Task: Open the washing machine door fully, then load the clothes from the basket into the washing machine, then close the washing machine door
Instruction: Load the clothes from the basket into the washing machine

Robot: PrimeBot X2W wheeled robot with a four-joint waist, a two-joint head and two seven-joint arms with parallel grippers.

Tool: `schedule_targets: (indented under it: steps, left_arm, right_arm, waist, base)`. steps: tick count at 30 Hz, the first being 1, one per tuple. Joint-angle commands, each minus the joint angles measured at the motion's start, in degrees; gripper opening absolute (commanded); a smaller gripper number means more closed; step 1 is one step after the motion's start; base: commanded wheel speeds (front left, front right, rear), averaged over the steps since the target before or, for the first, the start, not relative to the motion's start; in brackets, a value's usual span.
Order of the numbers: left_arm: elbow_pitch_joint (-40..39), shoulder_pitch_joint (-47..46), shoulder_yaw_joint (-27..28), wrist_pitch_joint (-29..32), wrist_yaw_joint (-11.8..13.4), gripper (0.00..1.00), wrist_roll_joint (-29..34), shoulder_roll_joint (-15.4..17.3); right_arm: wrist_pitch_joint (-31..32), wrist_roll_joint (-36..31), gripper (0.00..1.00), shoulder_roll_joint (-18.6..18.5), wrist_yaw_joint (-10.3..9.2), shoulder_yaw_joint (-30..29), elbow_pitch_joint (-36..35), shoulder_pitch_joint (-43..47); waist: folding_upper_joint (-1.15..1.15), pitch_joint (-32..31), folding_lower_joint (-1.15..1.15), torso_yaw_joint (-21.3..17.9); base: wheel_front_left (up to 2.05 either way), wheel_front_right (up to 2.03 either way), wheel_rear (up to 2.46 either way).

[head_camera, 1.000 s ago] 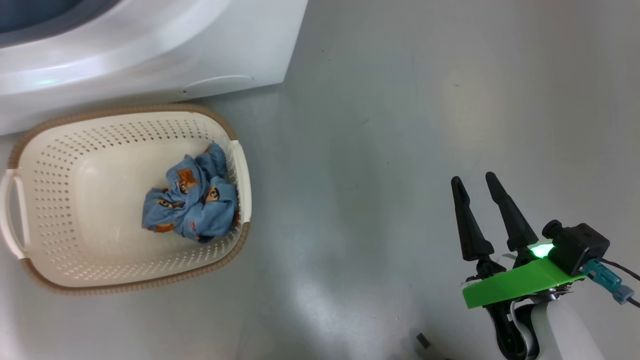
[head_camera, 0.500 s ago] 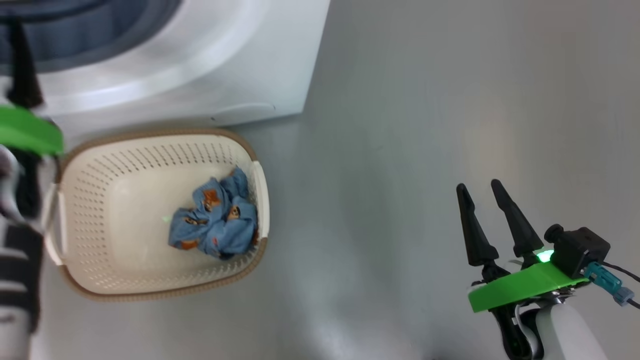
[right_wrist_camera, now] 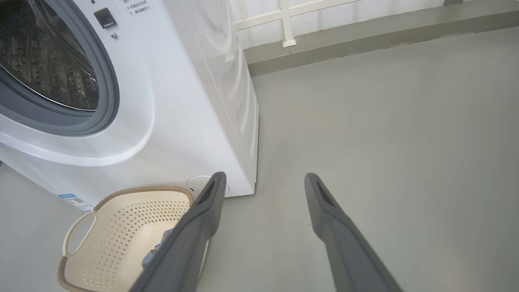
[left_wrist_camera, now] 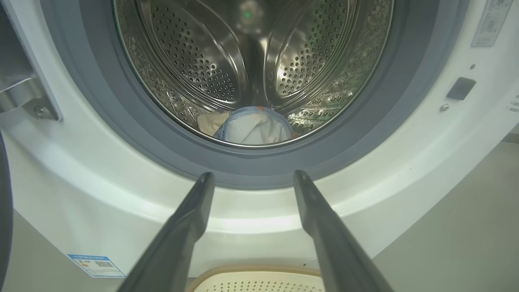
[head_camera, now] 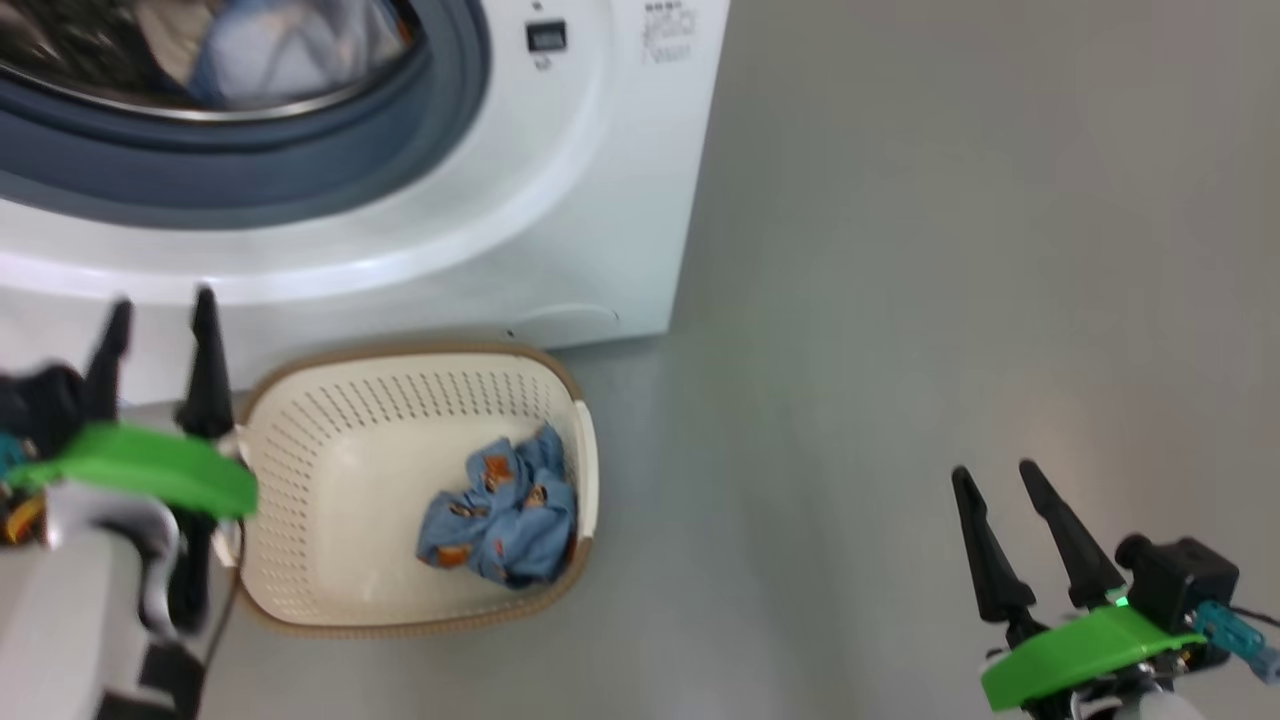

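Left tool (head_camera: 162, 302) has come in beside basket (head_camera: 300, 610); clothes (head_camera: 500, 520) lie rightward.

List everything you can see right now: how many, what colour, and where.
washer: one, white, behind the basket
drum: one, steel, inside the washer
gasket: one, grey-blue, around the drum mouth
basket: one, cream with brown rim, on the floor before the washer
clothes in basket: one bundle, light blue with orange print, at its right end
clothes in drum: small heap, blue and cream, at the bottom front
sticker: one, blue, low on the washer front
floor: grey
left hand: open, empty, by the basket's left end
right hand: open, empty, over floor at right
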Motion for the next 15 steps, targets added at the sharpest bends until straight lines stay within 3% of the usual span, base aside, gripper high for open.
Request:
schedule_targets:
  steps: [1, 15]
  left_arm:
    - [-2.2, 2.1, 2.0, -0.1, -0.1, 1.00, 0.1, 1.7]
    - [-9.7, 18.6, 5.9, -0.1, -0.1, 1.00, 2.2, -1.6]
  right_arm:
    - [-0.7, 0.5, 1.00, -1.1, 0.16, 1.0, -0.9, 1.5]
    - [-0.7, 2.2, 1.00, -4.5, 0.16, 0.4, -0.2, 7.6]
  waist:
    - [0.00, -4.5, 0.00, 2.5]
    - [0.00, -12.8, 0.00, 4.0]
  base:
    - [0.00, 0.00, 0.00]
    - [0.00, 0.00, 0.00]
